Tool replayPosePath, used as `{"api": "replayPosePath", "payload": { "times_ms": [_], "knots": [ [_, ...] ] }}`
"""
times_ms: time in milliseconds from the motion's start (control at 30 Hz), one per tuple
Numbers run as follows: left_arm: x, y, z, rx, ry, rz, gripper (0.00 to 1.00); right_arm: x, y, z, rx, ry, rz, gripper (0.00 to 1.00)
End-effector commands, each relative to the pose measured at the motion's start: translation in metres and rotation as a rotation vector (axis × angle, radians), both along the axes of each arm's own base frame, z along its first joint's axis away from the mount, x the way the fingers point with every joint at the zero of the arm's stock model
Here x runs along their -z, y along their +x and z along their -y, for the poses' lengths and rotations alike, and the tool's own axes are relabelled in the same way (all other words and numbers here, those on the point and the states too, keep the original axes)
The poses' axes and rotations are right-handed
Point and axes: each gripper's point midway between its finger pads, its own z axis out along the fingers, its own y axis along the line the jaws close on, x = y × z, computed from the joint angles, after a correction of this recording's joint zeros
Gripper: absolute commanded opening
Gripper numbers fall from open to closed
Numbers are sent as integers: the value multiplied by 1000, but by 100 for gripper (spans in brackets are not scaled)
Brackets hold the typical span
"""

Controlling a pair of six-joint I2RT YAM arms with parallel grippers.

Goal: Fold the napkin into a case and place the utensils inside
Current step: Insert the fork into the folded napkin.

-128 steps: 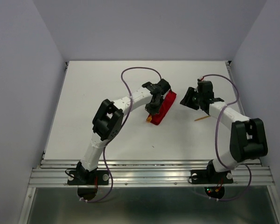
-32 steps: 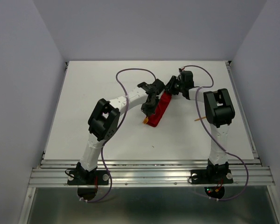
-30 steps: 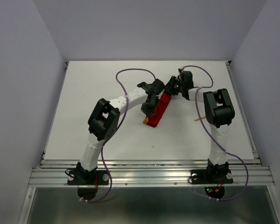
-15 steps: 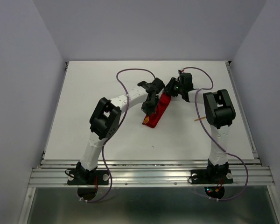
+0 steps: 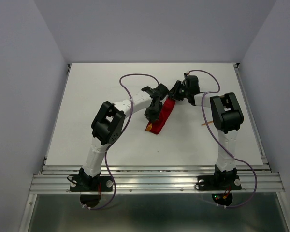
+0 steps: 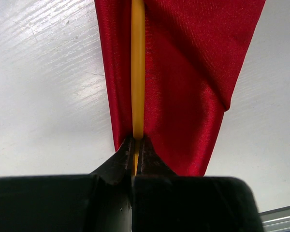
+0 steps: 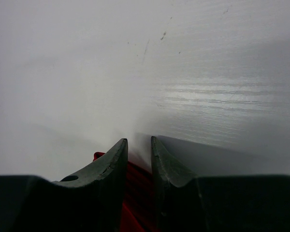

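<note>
Left gripper (image 6: 135, 146), pinching the orange utensil (image 6: 137, 58), should slide it straight into the fold of the case (image 6: 183, 72), low and centred.

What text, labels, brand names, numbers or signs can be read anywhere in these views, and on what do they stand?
None: no readable text shows in any view.
The red case, the orange utensil and the table are plain, with no print.
The left arm and the right arm show no legible label or number.
The small lights at the right arm's base are lit dots, not characters.
</note>
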Motion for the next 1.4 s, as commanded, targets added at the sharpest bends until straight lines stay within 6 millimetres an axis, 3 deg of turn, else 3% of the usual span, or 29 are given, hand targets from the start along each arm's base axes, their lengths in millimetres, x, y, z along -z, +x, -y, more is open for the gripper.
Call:
{"api": "replayPosePath", "payload": {
  "times_ms": [0,867,1367],
  "knots": [
    [-22,2,-5,0,-16,37,0,21,-20,-1,-8,-37,-80,32],
    [-22,45,23,-29,-86,65,0,26,-33,-3,-19,-36,-92,32],
    [-12,57,23,-49,-103,55,0,27,-39,-10,-26,-41,-97,32]
  ]
}}
